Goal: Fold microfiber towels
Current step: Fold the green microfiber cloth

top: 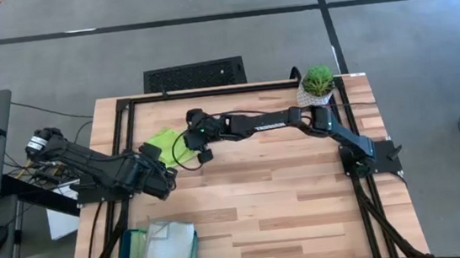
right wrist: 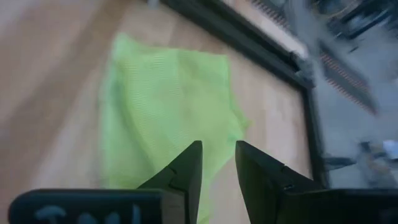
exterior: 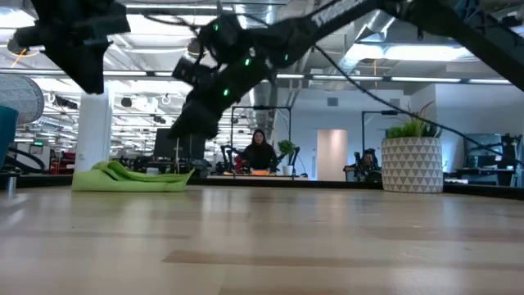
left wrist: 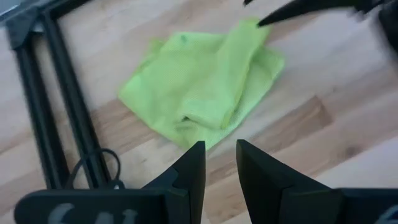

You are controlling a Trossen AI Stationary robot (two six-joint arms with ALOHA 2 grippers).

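Lime green towel lies loosely folded on the desk near its far left corner, one flap doubled over, edges uneven. Left end effector hovers just beside it, fingers slightly parted and empty. Right end effector hangs above the cloth, likewise parted, gripping nothing. Both appear positioned to square the fold. More towels sit in the teal bin at the near edge.

both grippers hover, empty (fingers slightly parted).
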